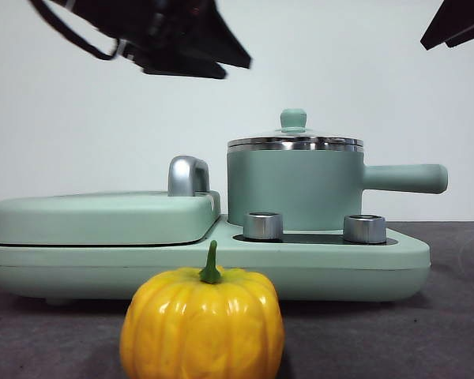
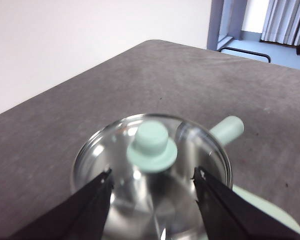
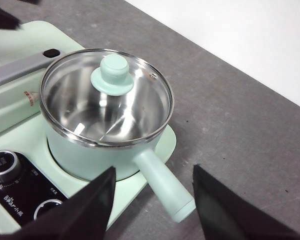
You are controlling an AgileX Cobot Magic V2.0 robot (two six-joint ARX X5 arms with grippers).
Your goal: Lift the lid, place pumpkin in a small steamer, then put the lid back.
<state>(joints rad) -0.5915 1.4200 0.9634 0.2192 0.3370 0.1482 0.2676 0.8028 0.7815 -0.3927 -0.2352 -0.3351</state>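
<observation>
Hovering at the upper left of the front view, the left gripper has its jaws apart, nearing the knob of the lid, which sits closed on the small steamer right of centre. The right gripper, jaws also apart, waits nearby. An off-centre closing could slip off the smooth knob or nudge the steamer; the pumpkin sits bottom centre on the table.

A bare test room, not a kitchen: a grey felt-covered table against a blank white wall, curtains at 1 o'clock beyond it.
</observation>
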